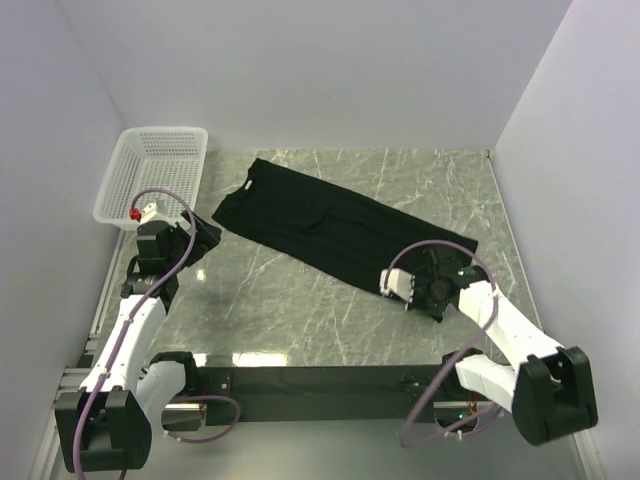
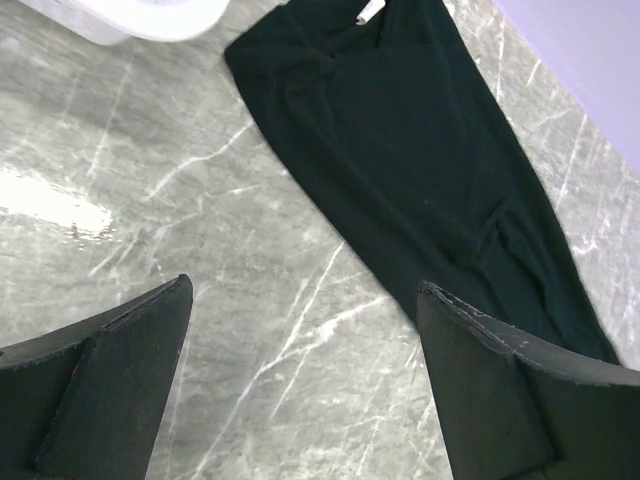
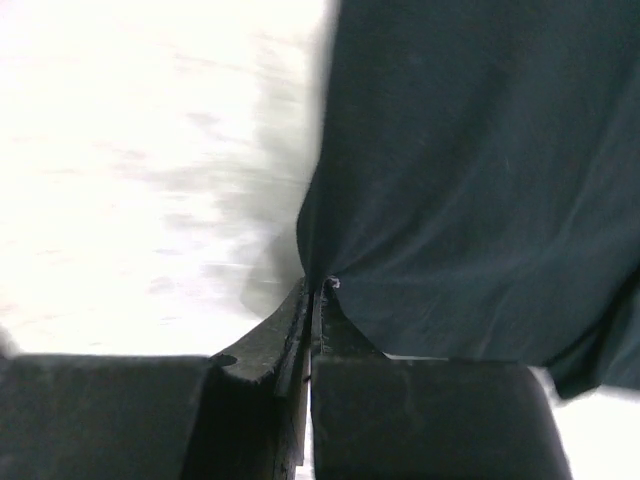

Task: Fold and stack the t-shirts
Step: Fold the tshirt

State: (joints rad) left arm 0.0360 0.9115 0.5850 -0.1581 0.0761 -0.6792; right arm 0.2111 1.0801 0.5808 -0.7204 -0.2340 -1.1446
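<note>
One t-shirt is laid as long black strip, diagonal across worktop. Collar end is near basket at far left, other end at near right. Right jaws are closed fully on cloth edge at that near right end; cloth is seen pinched between them. Left jaws are held wide open over bare worktop, beside collar end; nothing is gripped.

The t-shirt is plain black, with a tiny white tag at the neck. The table is grey-green marble veined in white. The mesh basket is white, and the cables are purple.
</note>
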